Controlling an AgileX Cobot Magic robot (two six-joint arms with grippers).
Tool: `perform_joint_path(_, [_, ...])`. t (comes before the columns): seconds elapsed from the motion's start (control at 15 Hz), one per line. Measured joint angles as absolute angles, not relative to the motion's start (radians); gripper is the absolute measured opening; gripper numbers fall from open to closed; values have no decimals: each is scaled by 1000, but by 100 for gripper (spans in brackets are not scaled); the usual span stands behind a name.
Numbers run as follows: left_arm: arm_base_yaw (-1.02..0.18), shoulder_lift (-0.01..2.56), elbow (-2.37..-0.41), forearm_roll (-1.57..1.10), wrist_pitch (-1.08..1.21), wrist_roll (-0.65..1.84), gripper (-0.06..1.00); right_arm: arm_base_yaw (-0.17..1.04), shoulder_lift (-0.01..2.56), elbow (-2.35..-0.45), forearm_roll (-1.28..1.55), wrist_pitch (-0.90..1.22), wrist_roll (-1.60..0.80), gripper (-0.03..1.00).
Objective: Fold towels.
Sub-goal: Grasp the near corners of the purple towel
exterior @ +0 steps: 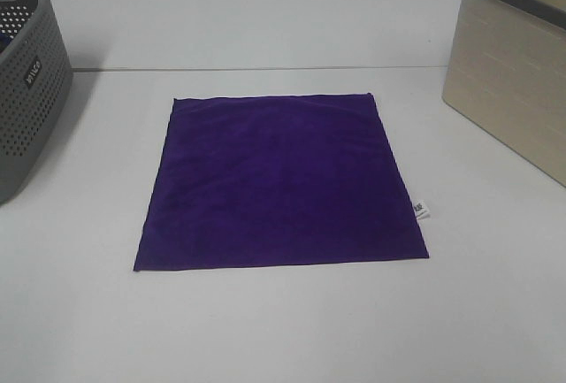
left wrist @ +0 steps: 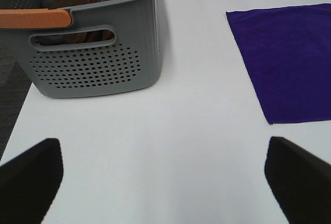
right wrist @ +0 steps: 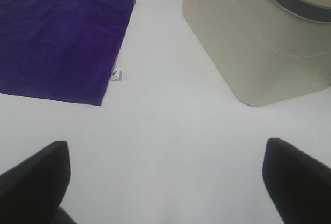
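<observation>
Our left claw [left wrist: 163, 146] and right claw [right wrist: 165, 144] are standing open, empty; we are fearing a shallow pinch dragging the towel [exterior: 281, 180] crooked.

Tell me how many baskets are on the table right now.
2. A grey perforated basket sits at the left, a beige basket at the right, with the purple towel flat between them. Others could be out of frame.

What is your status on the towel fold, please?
Left tool open, right tool open, both empty. Purple towel flat, unfolded. Grey basket and beige basket stand apart from it, nothing in the way.
</observation>
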State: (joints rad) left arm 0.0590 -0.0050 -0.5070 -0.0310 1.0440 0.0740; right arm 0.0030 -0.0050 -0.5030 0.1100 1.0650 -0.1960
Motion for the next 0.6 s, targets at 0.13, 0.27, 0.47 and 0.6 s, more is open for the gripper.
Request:
perform_joint_path(0.13, [59, -5, -507, -31, 1044, 74, 99, 3, -5, -503, 110, 1065, -196, 98])
perform_joint_path(0.27, [59, -5, -507, -31, 1044, 74, 99, 3, -5, -503, 110, 1065, -196, 98])
perform_joint_path(0.47, [59, -5, -507, -31, 1044, 74, 99, 3, -5, -503, 110, 1065, -196, 98])
perform_joint_path(0.6, [59, -5, -507, -31, 1044, 74, 99, 3, -5, -503, 110, 1065, -196, 98])
